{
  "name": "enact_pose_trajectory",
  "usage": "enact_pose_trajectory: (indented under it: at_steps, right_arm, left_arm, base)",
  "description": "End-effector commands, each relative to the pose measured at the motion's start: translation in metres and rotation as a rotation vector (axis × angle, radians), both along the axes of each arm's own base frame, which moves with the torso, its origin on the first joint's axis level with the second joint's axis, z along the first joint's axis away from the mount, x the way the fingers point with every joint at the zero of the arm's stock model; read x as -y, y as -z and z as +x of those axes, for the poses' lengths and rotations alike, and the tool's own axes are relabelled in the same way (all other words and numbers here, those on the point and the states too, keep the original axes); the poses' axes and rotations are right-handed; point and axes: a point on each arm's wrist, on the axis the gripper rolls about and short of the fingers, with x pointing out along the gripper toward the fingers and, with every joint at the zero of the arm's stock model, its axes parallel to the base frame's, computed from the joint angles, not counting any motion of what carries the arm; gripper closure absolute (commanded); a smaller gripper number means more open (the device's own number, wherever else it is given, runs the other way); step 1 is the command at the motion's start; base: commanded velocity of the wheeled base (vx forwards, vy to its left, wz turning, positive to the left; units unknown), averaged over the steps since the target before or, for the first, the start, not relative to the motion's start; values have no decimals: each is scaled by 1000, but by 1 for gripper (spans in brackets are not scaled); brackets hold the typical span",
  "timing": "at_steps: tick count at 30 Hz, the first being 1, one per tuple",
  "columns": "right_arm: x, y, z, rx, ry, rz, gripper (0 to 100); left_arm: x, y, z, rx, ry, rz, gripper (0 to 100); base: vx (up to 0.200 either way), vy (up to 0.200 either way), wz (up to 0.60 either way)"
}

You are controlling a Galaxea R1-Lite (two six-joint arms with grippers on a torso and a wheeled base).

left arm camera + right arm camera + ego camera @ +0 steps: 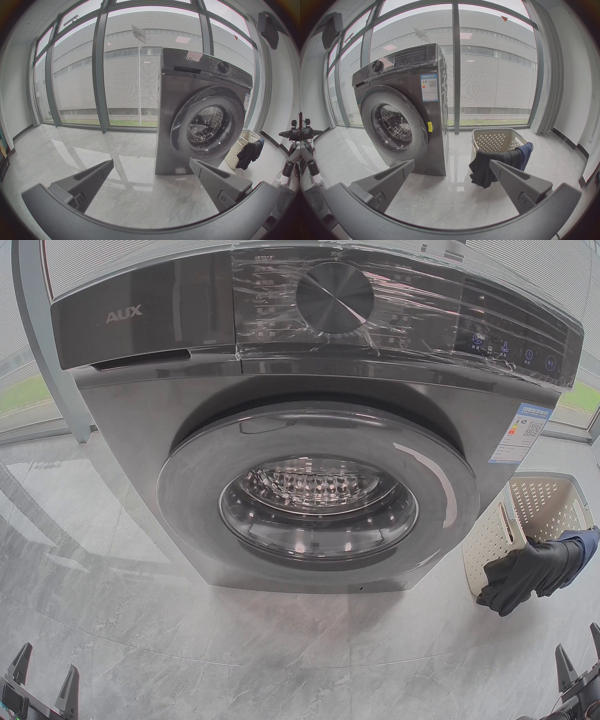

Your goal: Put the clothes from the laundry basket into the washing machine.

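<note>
A grey front-loading washing machine (312,427) stands on the floor straight ahead, its round glass door (319,505) closed. To its right sits a cream perforated laundry basket (544,505) with dark clothes (531,571) draped over its front rim, a blue piece (587,543) beside them. The left wrist view has the machine (203,109) and basket (242,143) well ahead; the right wrist view has the basket (495,140) and clothes (487,168) closer. My left gripper (44,677) is open low at the front left, my right gripper (581,655) open at the front right. Both are empty and far from the clothes.
Glossy grey floor tiles (281,646) stretch between me and the machine. Tall windows (125,78) stand behind the machine. A white wall (578,93) lies right of the basket.
</note>
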Motion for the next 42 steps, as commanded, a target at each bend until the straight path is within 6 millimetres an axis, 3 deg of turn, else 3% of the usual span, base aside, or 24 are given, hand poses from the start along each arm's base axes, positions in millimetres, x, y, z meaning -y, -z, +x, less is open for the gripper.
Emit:
enact_pose_trajectory:
  at_steps: [1,6,24,30,42]
  right_arm:
    - [0,5,0,-3,0,-1,0]
    - [0,5,0,-3,0,-1,0]
    - [0,5,0,-3,2,-1,0]
    - [0,5,0,-1,0,-1,0]
    - [0,5,0,-3,0,-1,0]
  left_arm:
    - [0,5,0,0,-1,1,0]
    - [0,5,0,0,-1,1,0]
    - [0,5,0,0,-1,1,0]
    - [0,5,0,0,-1,4,0]
    - [0,5,0,0,-1,4,0]
  base:
    - [0,0,-600]
    - [0,0,-600]
    - [0,0,0]
    - [0,0,600]
    - [0,0,0]
